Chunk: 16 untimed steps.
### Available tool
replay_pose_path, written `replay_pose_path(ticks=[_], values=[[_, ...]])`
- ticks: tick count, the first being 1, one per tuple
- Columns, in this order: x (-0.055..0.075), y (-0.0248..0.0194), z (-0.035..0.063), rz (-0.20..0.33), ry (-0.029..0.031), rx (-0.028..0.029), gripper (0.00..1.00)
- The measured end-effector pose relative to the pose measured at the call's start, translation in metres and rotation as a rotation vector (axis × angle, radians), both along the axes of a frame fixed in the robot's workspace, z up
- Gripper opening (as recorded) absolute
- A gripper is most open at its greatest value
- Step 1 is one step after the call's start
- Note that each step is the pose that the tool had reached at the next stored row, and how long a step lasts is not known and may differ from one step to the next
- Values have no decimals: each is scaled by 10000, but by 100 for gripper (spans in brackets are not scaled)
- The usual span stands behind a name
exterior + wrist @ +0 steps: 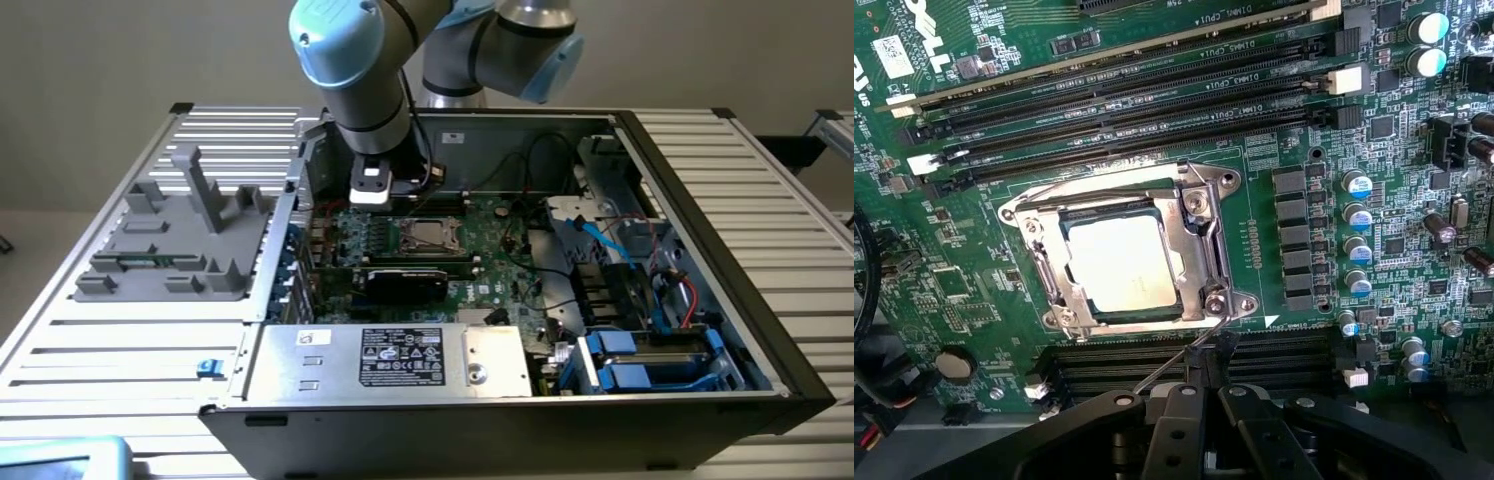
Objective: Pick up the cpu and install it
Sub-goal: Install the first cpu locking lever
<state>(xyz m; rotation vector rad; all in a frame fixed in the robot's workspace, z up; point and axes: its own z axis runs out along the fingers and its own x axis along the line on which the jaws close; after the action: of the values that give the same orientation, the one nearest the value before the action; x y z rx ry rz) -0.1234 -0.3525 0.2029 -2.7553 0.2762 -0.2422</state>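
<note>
The cpu (1119, 262), a shiny silver square, lies flat in the socket on the green motherboard (984, 290). The metal socket frame (1199, 245) is folded down around its edges. The thin wire lever (1174, 365) runs along one side of the socket toward my gripper (1211, 392). My black fingers (1179, 420) are pressed together, with nothing visibly held between them. In the exterior view the gripper (378, 200) hangs over the board inside the open computer case, just to the exterior view's left of the cpu (427, 236).
Memory slots (1134, 95) flank the socket on two sides, and capacitors (1359, 250) stand beside it. The case holds a silver labelled power supply (394, 360), cables (534, 170) and blue drive bays (641, 360). A grey fixture (180, 240) stands on the slatted table outside the case.
</note>
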Motion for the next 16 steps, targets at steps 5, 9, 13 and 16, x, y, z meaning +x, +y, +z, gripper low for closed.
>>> replay_pose_path(ticks=[5,9,13,16], values=[[1,0,-2,1,0,0,11],[3,0,-8,0,-3,3,11],[3,0,-15,0,1,3,11],[19,0,-20,-1,-2,5,11]])
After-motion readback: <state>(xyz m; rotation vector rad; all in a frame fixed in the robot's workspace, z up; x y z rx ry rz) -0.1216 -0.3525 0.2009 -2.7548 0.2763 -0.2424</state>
